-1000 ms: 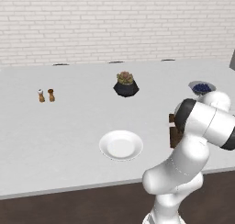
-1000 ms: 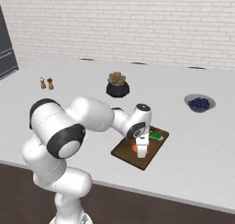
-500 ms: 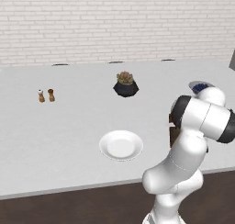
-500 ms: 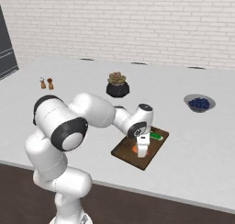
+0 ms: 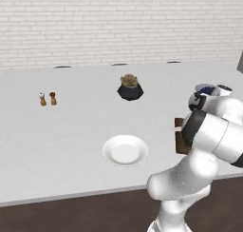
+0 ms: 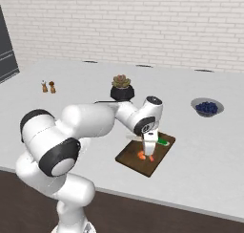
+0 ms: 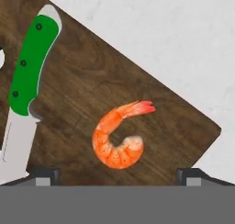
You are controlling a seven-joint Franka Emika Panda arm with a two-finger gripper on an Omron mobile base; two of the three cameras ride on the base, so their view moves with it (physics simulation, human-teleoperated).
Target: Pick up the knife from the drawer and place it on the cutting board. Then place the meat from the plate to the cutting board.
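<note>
Right base view: the gripper (image 6: 148,153) hangs directly over the cutting board (image 6: 146,153), which lies on the white worktop (image 6: 200,146) near its front edge. The meat (image 6: 142,155) rests on the board just beside the jaws, and the knife (image 6: 162,142) lies on the board's far side, its green handle pointing toward the blue-filled bowl (image 6: 207,107). Hand view: the meat (image 7: 119,140) lies free on the cutting board (image 7: 92,81), midway between the two finger tips (image 7: 43,176), which stand wide apart with nothing held. The knife (image 7: 27,85) lies beside it, apart from it, blade toward the fingers.

Compared with one second and half a second ago, the gripper remains over the board and the arm's upper joints have turned slightly; meat and knife lie where they did.

Left base view: the plate (image 5: 125,149) sits bare on the worktop (image 5: 71,131); a potted succulent (image 5: 130,87) and two small shakers (image 5: 47,99) stand farther back, all unchanged.
</note>
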